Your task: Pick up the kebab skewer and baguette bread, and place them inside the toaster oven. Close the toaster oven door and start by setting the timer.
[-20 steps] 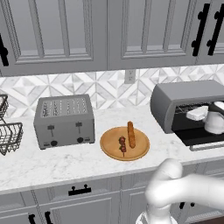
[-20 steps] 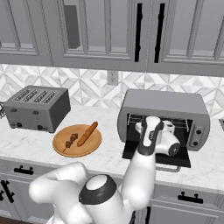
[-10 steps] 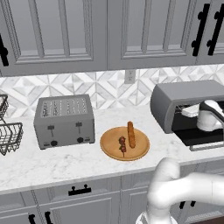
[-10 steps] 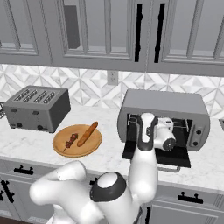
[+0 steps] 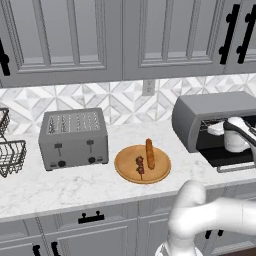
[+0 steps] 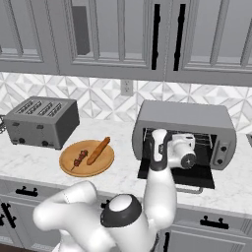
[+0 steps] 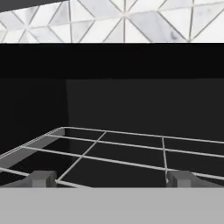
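The kebab skewer (image 5: 140,166) (image 6: 80,158) and the baguette bread (image 5: 149,153) (image 6: 98,150) lie side by side on a round wooden plate (image 5: 125,162) (image 6: 66,159). To their right stands the toaster oven (image 5: 215,111) (image 6: 184,115). The toaster oven door (image 5: 231,158) (image 6: 177,175) is folded down flat. My gripper (image 7: 111,178) (image 5: 221,131) (image 6: 183,145) hovers at the oven mouth, over the door. It is open and holds nothing, and it faces the bare wire rack (image 7: 109,153).
A grey slot toaster (image 5: 74,137) (image 6: 42,120) stands left of the plate. A wire basket (image 5: 10,150) sits at the far left edge. Wall cabinets hang above the counter. Bare marble lies in front of the plate and the toaster.
The arm's lower joints have swung to the right while the hand stayed at the oven mouth, lifting slightly. The jaws stay open. Skewer, baguette and door have not moved.
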